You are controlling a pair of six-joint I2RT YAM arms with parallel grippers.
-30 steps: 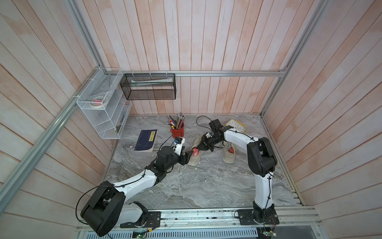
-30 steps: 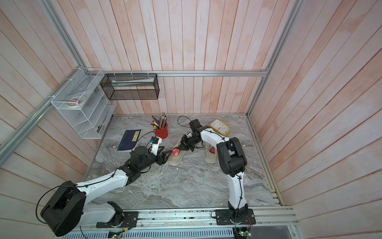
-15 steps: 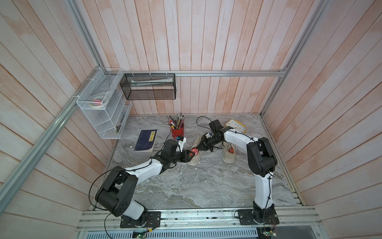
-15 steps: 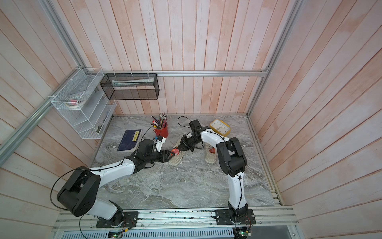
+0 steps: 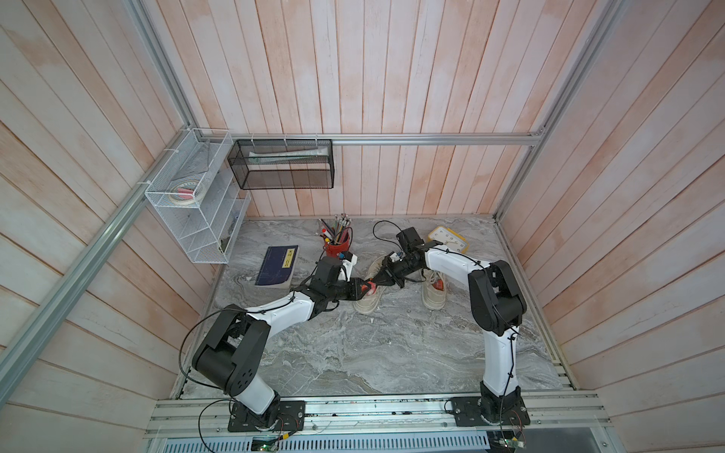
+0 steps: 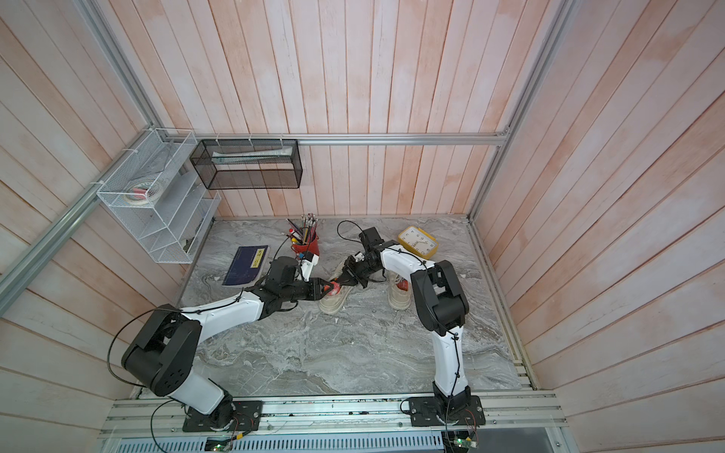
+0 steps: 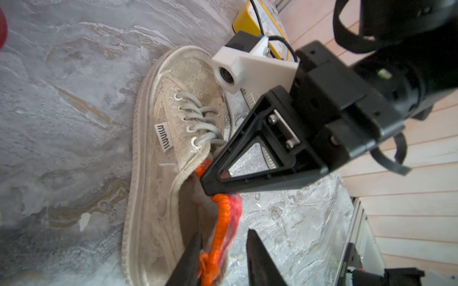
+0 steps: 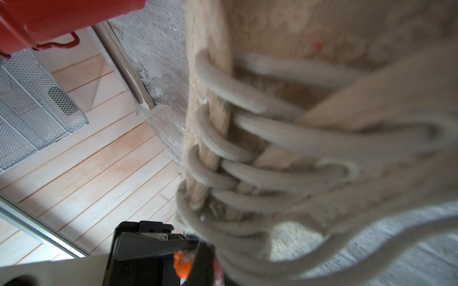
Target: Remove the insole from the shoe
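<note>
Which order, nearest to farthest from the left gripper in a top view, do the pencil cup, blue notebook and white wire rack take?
1. Pencil cup, just behind the left gripper.
2. Blue notebook, lying flat, farther out to the left.
3. White wire rack, hung up at the far left.

Right tool [image 7: 207, 184] blocks shoe [image 7: 153, 173] mouth; pencil cup [image 5: 338, 247] near.

On the marble bench [image 6: 353, 353], the left gripper [image 6: 328, 289] and right gripper [image 6: 340, 281] meet at the red insole [image 6: 334, 290] (only a small patch shows) at the beige shoe [image 6: 331, 304]; a second shoe [image 6: 398, 298] sits nearby.
</note>
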